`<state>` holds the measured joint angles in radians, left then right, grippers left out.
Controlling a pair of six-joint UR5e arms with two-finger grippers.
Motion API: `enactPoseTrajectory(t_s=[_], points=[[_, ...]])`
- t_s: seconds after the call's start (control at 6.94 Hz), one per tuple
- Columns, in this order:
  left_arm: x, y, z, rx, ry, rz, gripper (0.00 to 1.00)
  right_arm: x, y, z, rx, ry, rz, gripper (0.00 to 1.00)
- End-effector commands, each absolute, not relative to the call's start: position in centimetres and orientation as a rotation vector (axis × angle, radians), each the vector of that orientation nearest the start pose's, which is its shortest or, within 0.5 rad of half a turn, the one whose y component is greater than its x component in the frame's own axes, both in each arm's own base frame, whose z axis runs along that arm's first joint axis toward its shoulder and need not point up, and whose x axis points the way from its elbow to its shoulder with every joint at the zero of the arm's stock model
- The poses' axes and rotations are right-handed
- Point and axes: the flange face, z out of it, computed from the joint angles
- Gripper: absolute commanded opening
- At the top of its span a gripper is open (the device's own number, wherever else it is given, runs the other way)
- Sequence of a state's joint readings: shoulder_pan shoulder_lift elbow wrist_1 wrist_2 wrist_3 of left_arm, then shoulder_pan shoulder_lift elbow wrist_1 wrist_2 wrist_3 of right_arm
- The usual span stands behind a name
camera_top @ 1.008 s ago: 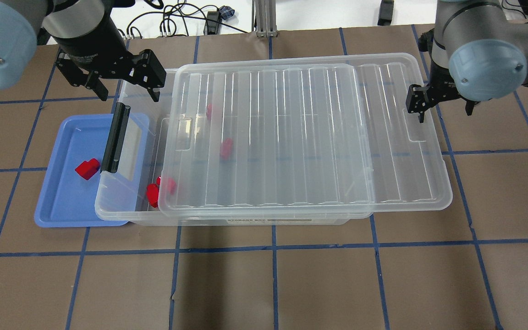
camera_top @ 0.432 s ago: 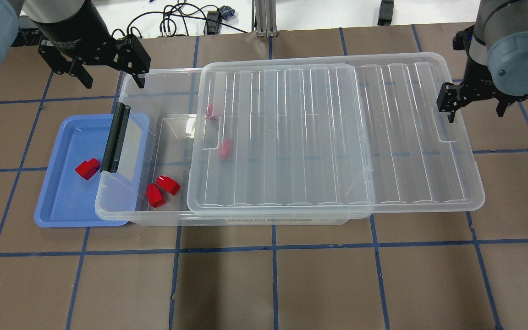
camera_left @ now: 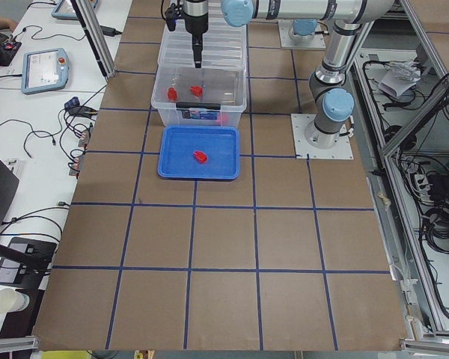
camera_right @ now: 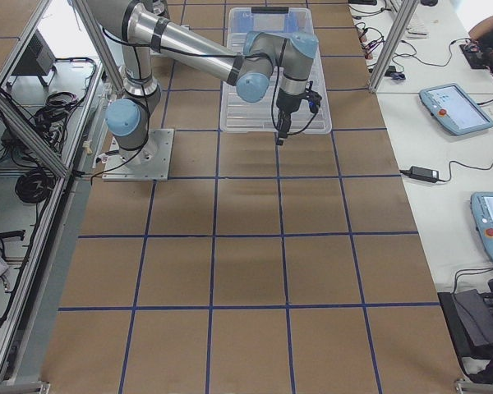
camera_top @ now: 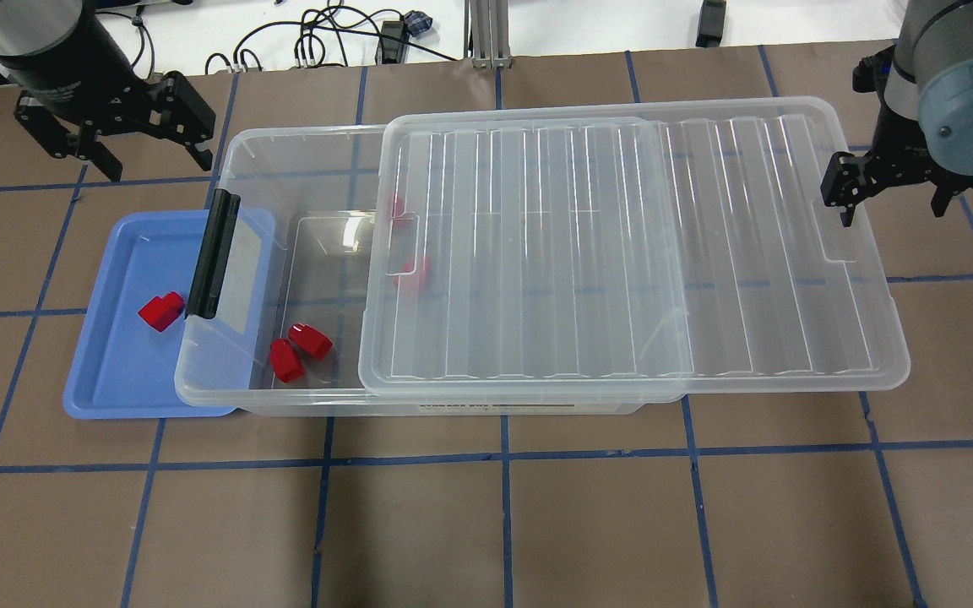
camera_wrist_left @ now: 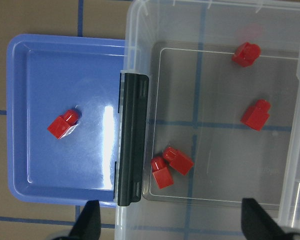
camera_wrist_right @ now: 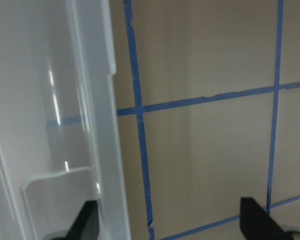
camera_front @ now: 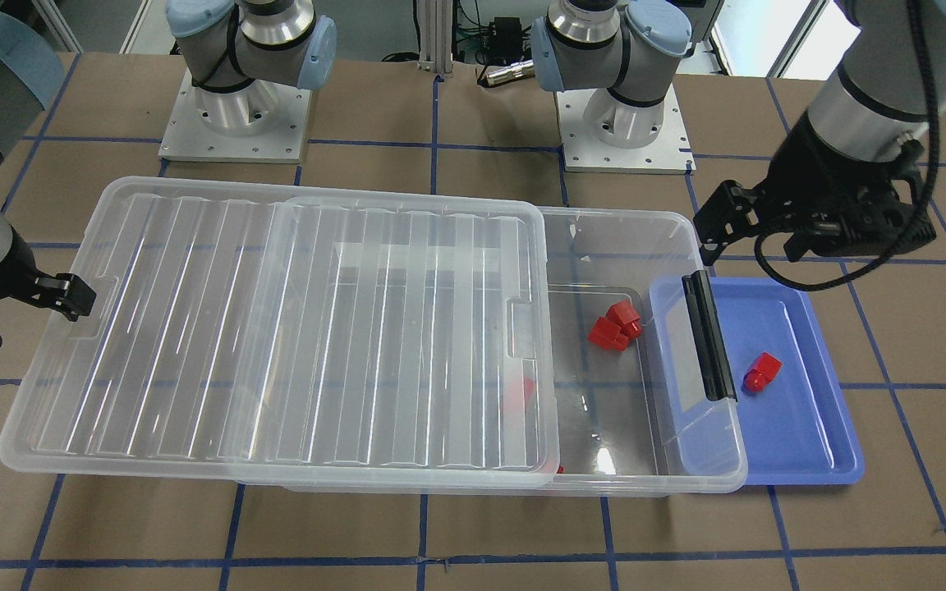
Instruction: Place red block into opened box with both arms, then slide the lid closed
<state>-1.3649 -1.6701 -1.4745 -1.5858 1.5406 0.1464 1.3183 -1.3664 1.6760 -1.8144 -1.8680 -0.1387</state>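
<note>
The red block [camera_top: 161, 310] lies alone on the blue tray [camera_top: 106, 371], also seen in the left wrist view [camera_wrist_left: 63, 123]. The clear box [camera_top: 284, 139] has its black bar [camera_top: 214, 253] over the tray's right edge. The lid [camera_top: 622, 253] sits shifted to the right, leaving the box's left third uncovered. My left gripper [camera_top: 157, 165] hangs open behind the tray and the box's back-left corner, holding nothing. My right gripper [camera_top: 894, 211] is open, straddling the lid's right short edge [camera_wrist_right: 95, 125] beside its tab.
A pair of red blocks [camera_top: 298, 350] lies in the uncovered part of the box. Two more [camera_top: 415, 272] [camera_top: 394, 205] show at the lid's left edge. Brown table with blue tape lines surrounds everything. The arm bases [camera_front: 235, 123] stand behind the box.
The lid has slid to the right, uncovering more of the box, and my right gripper moved right with it. My left gripper drew back and to the left, away from the box.
</note>
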Motion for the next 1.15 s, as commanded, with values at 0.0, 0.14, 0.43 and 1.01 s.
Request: enactPoseTrajectory(t_s=[0.0,0.14,0.43,1.01], points=[[4.9,-55.4,43.3,0.199,3.213,0.098,1.0,-3.2,-56.2,36.7,0.172,3.397,0.184,1.0],[7.3,-55.5,41.0,0.307,3.202,0.063,1.0,-1.7,-56.1,39.3,0.15,3.381,0.082,1.0],[12.1,-55.4,35.9,0.365,3.168,-0.028,1.0,7.1,-54.9,46.8,-0.008,3.206,-0.199,1.0],[15.8,-51.7,24.2,0.304,3.142,-0.094,1.0,13.0,-52.0,48.1,-0.056,3.114,-0.107,1.0]])
